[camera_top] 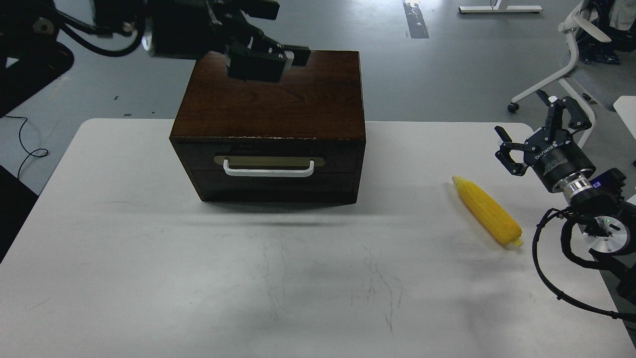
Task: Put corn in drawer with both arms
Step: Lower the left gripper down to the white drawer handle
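The corn [487,211], a bright yellow cob, lies on the white table [149,248] at the right, tip pointing up-left. The dark brown box [271,94] stands at the back middle; its drawer [268,155] is shut, with a white bar handle [268,172]. My left gripper [278,32] hangs above the box top's back edge, fingers spread, holding nothing. My right gripper [534,132] is open and empty, up and to the right of the corn, not touching it.
A white office chair [571,54] stands on the grey floor behind the table's right corner. My right arm's cables [551,278] loop over the table's right edge. A black cable [30,149] lies on the floor at the left.
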Robot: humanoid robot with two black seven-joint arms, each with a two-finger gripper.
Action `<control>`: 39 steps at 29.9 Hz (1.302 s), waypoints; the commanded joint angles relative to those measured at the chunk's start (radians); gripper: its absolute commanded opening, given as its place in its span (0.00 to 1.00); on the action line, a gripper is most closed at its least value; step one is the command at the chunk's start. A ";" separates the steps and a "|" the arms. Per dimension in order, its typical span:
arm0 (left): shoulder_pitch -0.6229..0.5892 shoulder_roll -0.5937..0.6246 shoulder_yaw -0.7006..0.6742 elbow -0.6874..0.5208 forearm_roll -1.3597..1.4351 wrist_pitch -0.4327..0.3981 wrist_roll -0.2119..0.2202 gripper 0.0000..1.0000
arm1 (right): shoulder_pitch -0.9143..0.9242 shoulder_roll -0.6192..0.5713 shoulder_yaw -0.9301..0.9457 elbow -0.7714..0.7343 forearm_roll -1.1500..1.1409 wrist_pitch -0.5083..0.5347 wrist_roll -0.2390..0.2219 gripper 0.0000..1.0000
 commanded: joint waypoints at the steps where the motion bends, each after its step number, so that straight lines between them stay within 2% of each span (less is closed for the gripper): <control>1: -0.093 -0.022 0.187 -0.006 0.038 0.000 0.001 0.99 | 0.000 -0.003 -0.001 0.002 -0.001 0.000 0.000 1.00; 3: -0.131 -0.042 0.286 -0.040 0.038 0.000 0.001 0.99 | -0.002 -0.004 -0.001 0.000 -0.001 0.000 0.000 1.00; 9: -0.133 -0.050 0.368 -0.112 0.044 0.000 0.001 0.99 | -0.003 -0.006 0.000 0.000 -0.001 0.000 0.000 1.00; 15: -0.124 -0.088 0.405 -0.108 0.128 0.000 0.001 0.99 | -0.003 -0.003 -0.001 0.000 -0.001 0.000 0.000 1.00; 28: -0.095 -0.085 0.466 -0.085 0.262 0.000 0.001 0.99 | -0.003 0.003 0.003 -0.001 -0.001 0.000 0.000 1.00; 39: -0.079 -0.092 0.486 -0.052 0.270 0.000 0.001 0.98 | -0.005 0.005 0.003 -0.003 -0.001 0.000 0.000 1.00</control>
